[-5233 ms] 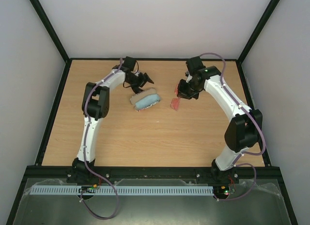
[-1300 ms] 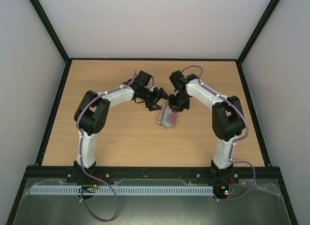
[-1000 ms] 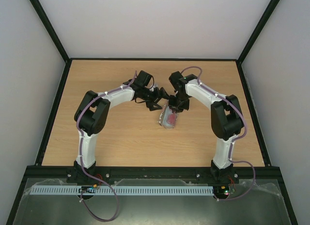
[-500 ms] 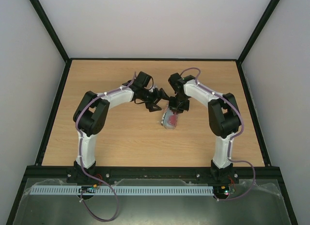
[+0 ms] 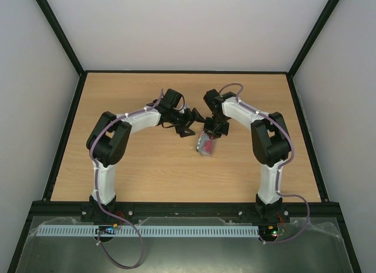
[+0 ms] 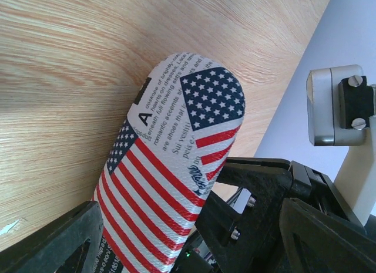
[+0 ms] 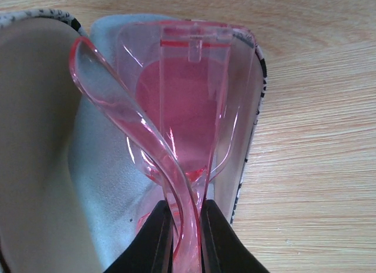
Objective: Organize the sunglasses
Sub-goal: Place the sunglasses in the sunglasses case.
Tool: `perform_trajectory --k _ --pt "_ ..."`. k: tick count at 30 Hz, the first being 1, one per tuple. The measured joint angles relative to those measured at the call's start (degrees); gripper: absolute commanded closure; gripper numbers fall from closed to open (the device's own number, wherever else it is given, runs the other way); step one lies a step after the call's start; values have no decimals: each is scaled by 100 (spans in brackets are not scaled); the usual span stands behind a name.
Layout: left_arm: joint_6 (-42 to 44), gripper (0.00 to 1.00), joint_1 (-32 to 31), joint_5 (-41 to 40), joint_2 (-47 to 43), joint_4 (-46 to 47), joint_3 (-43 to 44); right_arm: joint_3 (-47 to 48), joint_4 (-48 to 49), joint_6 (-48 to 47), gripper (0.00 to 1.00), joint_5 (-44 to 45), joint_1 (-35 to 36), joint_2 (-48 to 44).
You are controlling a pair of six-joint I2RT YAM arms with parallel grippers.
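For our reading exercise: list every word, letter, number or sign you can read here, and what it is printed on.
"A": large black capital on the flag-patterned oblong fabric case.
"full flowing skirts and": small newsprint line beside it; neighbouring lines partly readable: "romantic accents", "are shoes that".
Blue script word at its edge: unreadable.
Other views: no legible text.

Left wrist view: the flag-patterned case [image 6: 170,179] runs off the bottom edge beside the cropped left fingers [image 6: 53,243]. Right wrist view: the temples of the sunglasses [image 7: 188,103] run between the right fingers [image 7: 154,238] at the bottom edge. From above, both objects are too small for detail.
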Motion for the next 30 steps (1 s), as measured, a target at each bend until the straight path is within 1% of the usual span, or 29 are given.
perform_trajectory --k 14,30 --pt "-138 15 -52 -92 -28 149 -181 -173 116 201 99 48 44 20" --pt "-219 15 -61 -197 -269 313 -479 -450 433 409 99 149 87 -92"
